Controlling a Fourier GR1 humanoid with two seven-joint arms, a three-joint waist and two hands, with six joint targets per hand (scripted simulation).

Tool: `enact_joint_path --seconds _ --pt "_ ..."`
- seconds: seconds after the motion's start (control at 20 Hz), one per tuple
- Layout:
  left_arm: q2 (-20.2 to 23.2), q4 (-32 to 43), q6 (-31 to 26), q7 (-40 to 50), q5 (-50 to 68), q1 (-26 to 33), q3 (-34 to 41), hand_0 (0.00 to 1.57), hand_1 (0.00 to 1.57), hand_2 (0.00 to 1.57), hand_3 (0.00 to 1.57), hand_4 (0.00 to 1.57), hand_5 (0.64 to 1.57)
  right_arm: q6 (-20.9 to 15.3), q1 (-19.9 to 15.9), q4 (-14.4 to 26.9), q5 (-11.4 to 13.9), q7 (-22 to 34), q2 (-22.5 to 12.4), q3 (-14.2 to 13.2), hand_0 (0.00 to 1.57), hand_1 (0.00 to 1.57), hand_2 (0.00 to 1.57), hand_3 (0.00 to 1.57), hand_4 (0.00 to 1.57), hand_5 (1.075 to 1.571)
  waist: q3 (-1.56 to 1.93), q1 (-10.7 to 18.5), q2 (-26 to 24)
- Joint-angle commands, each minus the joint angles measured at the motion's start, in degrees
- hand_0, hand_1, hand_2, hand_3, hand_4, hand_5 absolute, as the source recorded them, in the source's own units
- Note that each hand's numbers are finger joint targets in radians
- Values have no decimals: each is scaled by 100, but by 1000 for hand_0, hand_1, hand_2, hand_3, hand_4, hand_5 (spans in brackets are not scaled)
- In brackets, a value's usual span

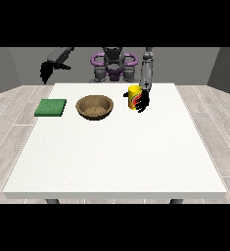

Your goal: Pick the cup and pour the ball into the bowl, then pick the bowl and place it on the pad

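Front view, pick-up stage. Yellow cup (133, 97) stands upright on the white surface (116, 152), toward the far edge, right of centre. The robot hand at the view's right (143, 101) sits against the cup's right side w/ fingers curving round it; whether the hold is complete can't be told, and the cup does not look lifted. Ball not visible, presumably inside the cup. Wooden bowl (94, 107) rests just left of the cup, apart from it, apparently holding nothing; green pad (51, 107) lies further left, near the surface's left edge. The robot hand at the view's left (46, 72) hangs raised beyond the surface's far-left corner, holding nothing; fingers' set can't be told. Step in hand, as judged: grasping the cup, 1st of the task. Next move calls for lifting the cup, carrying it left over the bowl, then tipping the mouth down toward the bowl's centre so the ball lands inside.
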Motion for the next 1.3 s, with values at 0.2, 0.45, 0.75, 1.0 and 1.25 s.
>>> enact_joint_path --seconds 0.2,0.45,0.75,1.0,1.25 --pt "-210 352 1434 -313 -296 251 -225 1324 1324 1571 1571 1482 1252 188 -148 -90 -211 179 -275 -165 0 0 0 0 0 1570 -54 -376 116" --pt "245 6 1243 1398 -1052 31 -887 1341 1341 1571 1571 1532 1304 145 203 752 -66 332 -262 -237 0 0 0 0 0 1570 -40 252 -1226" --pt "1821 229 1175 3004 -1983 -968 -1172 1450 1450 1571 1571 1571 1291 319 148 938 -216 651 -377 -241 0 0 0 0 0 1569 -29 204 -1595" --pt "1872 37 1102 3451 -2370 -1244 -1348 1459 1459 1571 1571 1571 1294 313 345 1331 74 -250 -270 -287 0 0 0 0 0 1569 -47 343 -1310" --pt "1789 -94 1157 4131 -2899 -1513 -1584 1473 1473 1571 1571 1571 1278 587 86 1609 -248 -45 -528 -501 0 0 0 0 0 1568 -48 288 -1301"
